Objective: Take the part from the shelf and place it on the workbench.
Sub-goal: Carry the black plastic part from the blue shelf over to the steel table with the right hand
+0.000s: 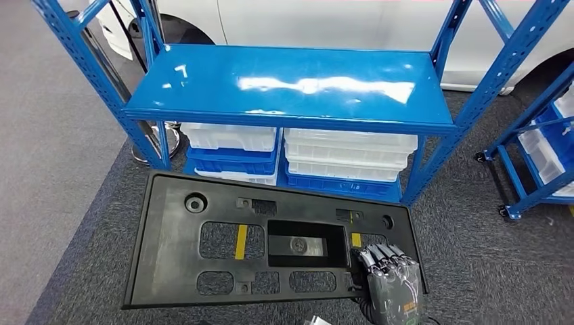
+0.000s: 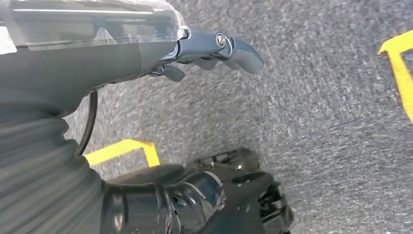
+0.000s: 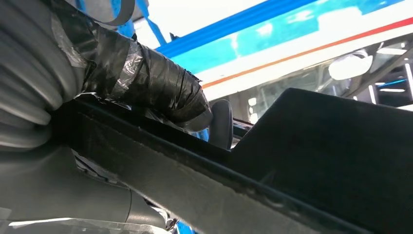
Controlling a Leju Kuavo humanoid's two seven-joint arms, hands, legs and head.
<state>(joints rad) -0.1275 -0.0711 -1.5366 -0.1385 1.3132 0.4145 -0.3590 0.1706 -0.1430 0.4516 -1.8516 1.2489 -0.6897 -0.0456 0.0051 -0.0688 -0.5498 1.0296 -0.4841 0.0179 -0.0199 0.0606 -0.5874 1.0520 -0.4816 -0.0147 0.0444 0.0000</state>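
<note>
A large flat black plastic part (image 1: 271, 240) with several cut-outs hangs tilted in front of the blue shelf (image 1: 291, 84), clear of its top board. My right hand (image 1: 391, 281) grips the part's near right corner, fingers over its top face. In the right wrist view the taped thumb (image 3: 151, 83) presses on the part's edge (image 3: 302, 161) from close up. My left hand (image 2: 214, 46) hangs over grey carpet with its fingers loosely extended and nothing in it.
White and blue bins (image 1: 348, 159) are stacked on the shelf's lower level. A second blue rack (image 1: 541, 145) stands at the right. A white car (image 1: 352, 20) is behind the shelf. Yellow floor tape (image 2: 124, 151) marks the grey carpet.
</note>
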